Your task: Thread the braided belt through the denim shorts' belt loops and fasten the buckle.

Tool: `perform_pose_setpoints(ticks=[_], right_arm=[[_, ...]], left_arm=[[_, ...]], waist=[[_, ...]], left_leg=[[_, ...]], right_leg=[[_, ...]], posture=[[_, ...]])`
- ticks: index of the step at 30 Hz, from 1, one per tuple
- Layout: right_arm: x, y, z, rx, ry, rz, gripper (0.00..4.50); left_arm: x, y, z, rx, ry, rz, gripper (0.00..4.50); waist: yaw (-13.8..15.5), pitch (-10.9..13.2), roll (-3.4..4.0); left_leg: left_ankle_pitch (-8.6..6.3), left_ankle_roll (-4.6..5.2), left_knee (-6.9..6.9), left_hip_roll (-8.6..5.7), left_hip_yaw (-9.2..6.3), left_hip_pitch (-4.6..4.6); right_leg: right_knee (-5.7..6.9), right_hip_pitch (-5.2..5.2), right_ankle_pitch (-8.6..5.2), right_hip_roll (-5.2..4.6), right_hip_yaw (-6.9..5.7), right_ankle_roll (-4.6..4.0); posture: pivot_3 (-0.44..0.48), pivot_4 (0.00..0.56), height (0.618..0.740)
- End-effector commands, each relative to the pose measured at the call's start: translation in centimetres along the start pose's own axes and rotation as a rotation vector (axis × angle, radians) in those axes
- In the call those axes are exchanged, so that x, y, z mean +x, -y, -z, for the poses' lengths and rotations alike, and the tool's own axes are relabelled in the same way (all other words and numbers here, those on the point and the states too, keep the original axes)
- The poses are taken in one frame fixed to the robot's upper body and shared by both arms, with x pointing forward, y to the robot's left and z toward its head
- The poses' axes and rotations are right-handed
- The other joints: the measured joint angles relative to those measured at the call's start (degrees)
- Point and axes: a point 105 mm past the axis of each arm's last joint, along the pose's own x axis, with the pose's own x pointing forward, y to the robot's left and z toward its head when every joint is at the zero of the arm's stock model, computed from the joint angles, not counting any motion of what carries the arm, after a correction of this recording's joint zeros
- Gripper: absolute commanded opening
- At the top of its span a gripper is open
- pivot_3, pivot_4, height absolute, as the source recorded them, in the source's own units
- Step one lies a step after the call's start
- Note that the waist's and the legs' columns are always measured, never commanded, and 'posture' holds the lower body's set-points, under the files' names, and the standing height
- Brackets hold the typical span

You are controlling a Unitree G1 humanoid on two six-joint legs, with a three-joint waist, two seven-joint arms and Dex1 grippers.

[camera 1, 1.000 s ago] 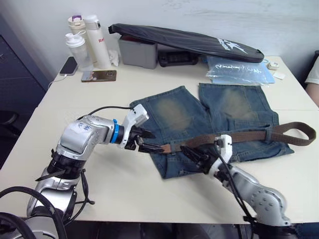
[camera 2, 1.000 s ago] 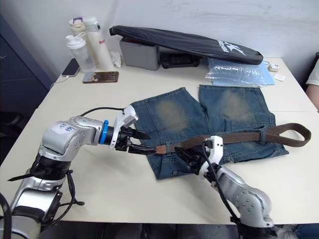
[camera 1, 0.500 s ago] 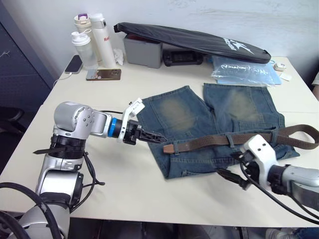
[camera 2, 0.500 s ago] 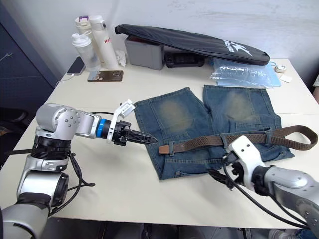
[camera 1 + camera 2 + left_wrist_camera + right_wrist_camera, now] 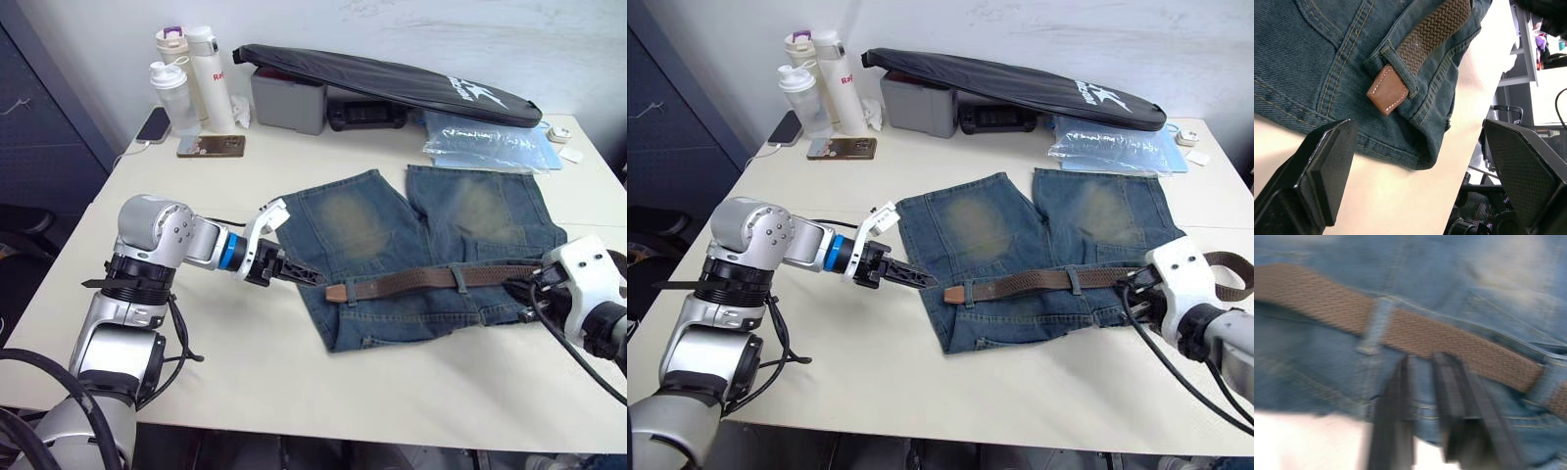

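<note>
Its fingers visible in the head views, the left gripper (image 5: pixel 1415 181) gapes wide and empty, belt (image 5: pixel 1432 34) tip through a loop (image 5: pixel 1399 62) just ahead; right gripper (image 5: pixel 1432 440) slightly parted over shorts (image 5: pixel 1312 367), empty.

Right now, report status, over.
Left gripper open, empty, off the belt tip. Right gripper over the waistband, empty. Braided belt through loops, unbuckled. Nothing blocking.

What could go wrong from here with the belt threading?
1. The braided belt's tan tip barely clears the end belt loop; a tug from the far end could slip it back out.
2. The left gripper is open and holds nothing, so the denim shorts may slide or bunch if the belt is pulled.
3. The right gripper is near the waistband; its fingers could snag denim instead of belt.
</note>
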Motion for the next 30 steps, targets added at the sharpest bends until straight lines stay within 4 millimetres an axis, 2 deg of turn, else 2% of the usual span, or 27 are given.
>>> perform_pose_setpoints(ticks=[1,6,9,12,18,22,27,30], right_arm=[[0.9,-0.2,0.9,0.045,-0.023,0.014,0.02],[3.2,-0.6,2.9,0.097,-0.085,0.039,0.02],[3.8,-0.9,3.6,0.114,-0.102,0.048,0.02],[4.1,-1.0,3.9,0.147,-0.09,0.053,0.02],[4.6,-1.7,5.5,0.184,-0.137,0.052,0.02],[4.7,-2.3,5.8,0.189,-0.152,0.035,0.02],[4.6,-2.3,6.0,0.185,-0.158,0.036,0.02],[4.5,-2.1,5.9,0.181,-0.157,0.04,0.0]], left_arm=[[-0.2,0.5,-1.0,0.013,0.021,0.002,4.5],[0.9,-0.6,-0.5,-0.026,-0.031,-0.051,4.5],[1.3,-0.9,-0.1,-0.036,-0.061,-0.062,4.5],[1.8,-1.0,0.0,-0.044,-0.078,-0.073,4.5],[3.2,-0.1,-0.8,-0.083,-0.053,0.002,4.5],[4.1,0.5,-0.9,-0.114,-0.044,0.064,4.5],[4.3,0.4,-0.6,-0.128,-0.04,0.067,4.5],[4.6,0.3,-0.3,-0.141,-0.043,0.07,3.67]], waist=[[-0.03,0.0,-0.01],[-0.04,-0.01,0.03],[0.02,-0.04,0.11],[-0.02,-0.05,0.12],[0.01,-0.06,0.13],[-0.01,-0.07,0.1],[-0.01,-0.07,0.1],[0.0,-0.09,0.08]], left_leg=[[0.0,0.0,0.01,0.0,0.0,0.0],[0.0,-0.01,0.08,-0.02,0.03,0.0],[0.0,-0.01,0.09,-0.02,0.03,0.0],[0.0,-0.02,0.08,-0.01,0.02,-0.01],[-0.01,-0.03,0.2,-0.02,0.03,0.01],[-0.01,-0.03,0.23,-0.01,0.02,0.01],[-0.02,-0.05,0.23,0.0,0.02,0.04],[-0.02,-0.05,0.25,-0.01,0.02,0.05]], right_leg=[[0.01,0.0,0.0,0.01,0.0,0.0],[0.05,0.01,0.0,-0.01,0.03,0.0],[0.1,-0.01,0.0,-0.02,0.03,0.0],[0.12,-0.02,0.0,0.01,0.02,0.0],[0.19,0.01,0.0,0.0,0.01,0.0],[0.21,0.01,0.0,0.0,0.0,0.0],[0.25,0.01,0.0,0.02,0.0,0.0],[0.25,0.03,0.0,0.01,0.0,0.01]], posture=[[0.0,0.15,0.74],[0.0,0.15,0.74],[0.0,0.15,0.74],[0.0,0.15,0.74],[0.0,0.15,0.74],[0.0,0.15,0.74],[0.0,0.15,0.74],[0.0,0.15,0.74]])
